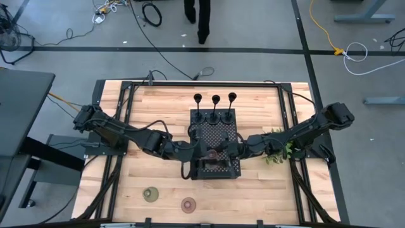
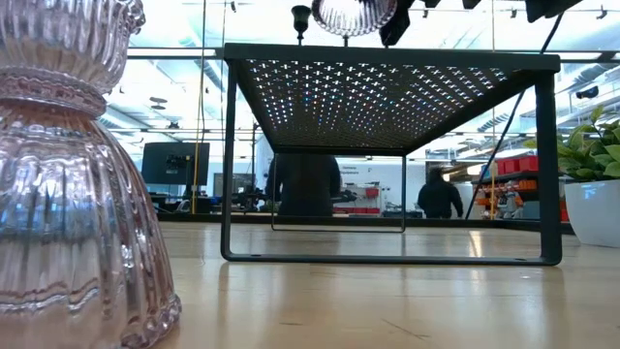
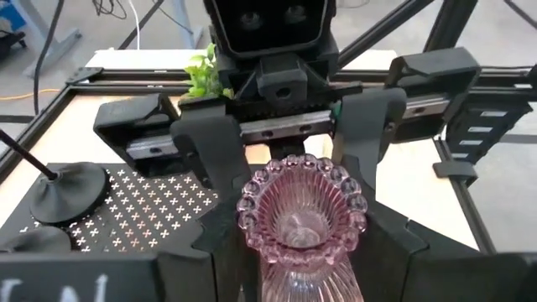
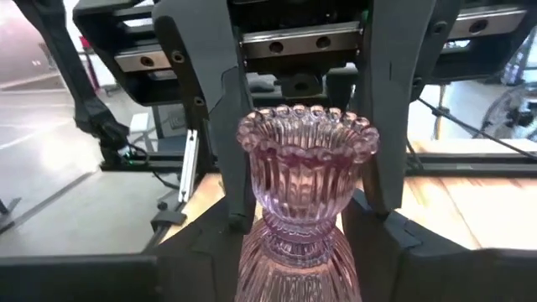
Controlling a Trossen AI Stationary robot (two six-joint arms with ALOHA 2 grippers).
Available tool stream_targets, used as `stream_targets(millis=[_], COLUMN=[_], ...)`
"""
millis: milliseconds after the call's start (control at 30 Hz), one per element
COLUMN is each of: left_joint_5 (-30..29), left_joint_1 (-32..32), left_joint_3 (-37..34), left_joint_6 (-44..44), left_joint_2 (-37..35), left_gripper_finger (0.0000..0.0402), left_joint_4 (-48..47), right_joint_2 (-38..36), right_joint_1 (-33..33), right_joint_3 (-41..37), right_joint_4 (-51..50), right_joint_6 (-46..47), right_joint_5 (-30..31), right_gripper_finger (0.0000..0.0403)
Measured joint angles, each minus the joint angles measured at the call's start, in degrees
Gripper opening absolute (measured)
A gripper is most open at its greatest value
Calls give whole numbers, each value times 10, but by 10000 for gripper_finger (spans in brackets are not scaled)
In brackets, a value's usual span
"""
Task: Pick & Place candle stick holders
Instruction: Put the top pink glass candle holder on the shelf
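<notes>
High view, read from the table's near edge outward. Found two squat holders loose on the bare wood on the near side of the black perforated tray [image 1: 218, 126], well apart from it: olive holder [image 1: 150, 194] and second pinkish holder [image 1: 188, 204], near each other, both upright. Filled the low view's near corner with that pinkish one, ribbed and translucent.

Met over the near half of the tray: left gripper [image 1: 201, 151] and right gripper [image 1: 226, 149], nose to nose, with the pink holder [image 1: 214, 152] upright between them. Sat clear above the tray's top in the low view, not resting on it. Flanked on both sides by each gripper in the wrist views, cup rim uppermost. Stood part open: both claws. Could not tell which of the two had hold of the glass.

Stood in a row along the tray's far edge: three black stem holders [image 1: 215, 99], upright, evenly spaced.

Counted six holders: three black, two pinkish, one olive; one tray; two grippers.

Lay just beside the tray, under the right arm: small leafy plant [image 1: 275, 152].

Showed two people [image 2: 305, 184] far behind the tray in the low view.
</notes>
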Motion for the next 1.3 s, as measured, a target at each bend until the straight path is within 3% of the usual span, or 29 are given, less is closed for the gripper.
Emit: stream_targets(millis=[300, 433, 600, 833, 1300], left_joint_5=[30, 32, 35, -22, -32], left_joint_1=[1, -3, -10, -25, -36], left_joint_3=[0, 2, 2, 3, 1], left_joint_6=[41, 61, 60, 55, 23], left_joint_2=[-1, -12, -28, -64, -68], left_gripper_finger=[187, 229, 275, 281, 275], left_joint_4=[-1, 1, 9, -10, -39], right_joint_2=[-20, -20, -18, -26, -62], right_joint_1=[16, 19, 25, 57, 149], right_joint_3=[-1, -9, -7, -7, -5], right_joint_4=[-36, -75, -88, -96, -156], right_joint_6=[-5, 10, 13, 22, 39], right_joint_5=[30, 22, 36, 80, 296], right_gripper_finger=[137, 101, 97, 97, 97])
